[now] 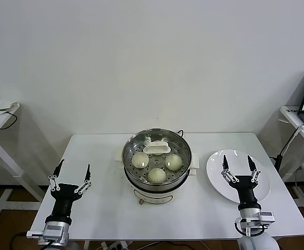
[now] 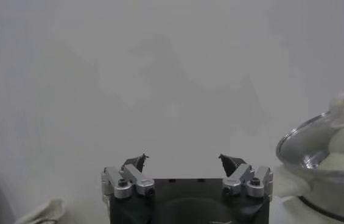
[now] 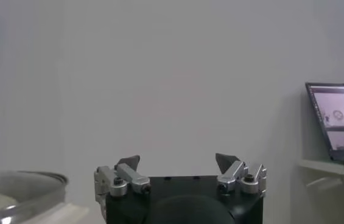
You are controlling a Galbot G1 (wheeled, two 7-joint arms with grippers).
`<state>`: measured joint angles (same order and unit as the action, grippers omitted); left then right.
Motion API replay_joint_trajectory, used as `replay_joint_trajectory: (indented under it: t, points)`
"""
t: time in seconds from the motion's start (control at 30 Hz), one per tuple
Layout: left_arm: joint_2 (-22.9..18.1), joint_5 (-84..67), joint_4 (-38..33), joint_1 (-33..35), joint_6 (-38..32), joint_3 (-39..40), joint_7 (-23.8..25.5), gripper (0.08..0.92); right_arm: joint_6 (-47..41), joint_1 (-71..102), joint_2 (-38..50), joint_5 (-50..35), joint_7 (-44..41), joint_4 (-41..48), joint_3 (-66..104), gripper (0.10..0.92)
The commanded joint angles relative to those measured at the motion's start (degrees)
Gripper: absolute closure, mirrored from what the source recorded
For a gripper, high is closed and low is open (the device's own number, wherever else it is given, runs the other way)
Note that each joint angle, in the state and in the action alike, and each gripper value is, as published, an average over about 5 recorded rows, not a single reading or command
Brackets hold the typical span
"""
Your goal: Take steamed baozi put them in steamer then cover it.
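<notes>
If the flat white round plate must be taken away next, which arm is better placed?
Right, probably. The right claw is open and stands at the flat white round plate. The left claw, also open, is to the left of the shiny round steel steamer.

Nothing readable is showing anywhere. The laptop on the side desk is displaying some windows with pictures, but any writing on its screen is too small to make out.

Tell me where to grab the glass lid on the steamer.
Take the lid by its white handle, coming straight down from above. The handle is a raised bar on top of the flat glass, the only part narrow enough for a pincer to span.
</notes>
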<state>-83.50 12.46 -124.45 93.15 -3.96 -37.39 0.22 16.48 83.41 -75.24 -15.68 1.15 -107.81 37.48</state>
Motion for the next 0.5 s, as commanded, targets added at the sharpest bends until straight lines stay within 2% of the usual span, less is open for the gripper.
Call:
replay_joint_trajectory:
  t: [0.03, 0.5]
  points:
    - [-0.7, -4.3, 0.9, 1.8, -3.1, -0.5, 0.2, 0.177, -1.2, 0.2, 0.0, 0.3, 0.1, -1.3, 0.1, 0.203]
    - [0.3, -3.3, 1.3, 2.5, -3.5, 1.0, 0.5, 0.177, -2.9, 0.8, 0.1, 0.8, 0.5, -2.1, 0.2, 0.203]
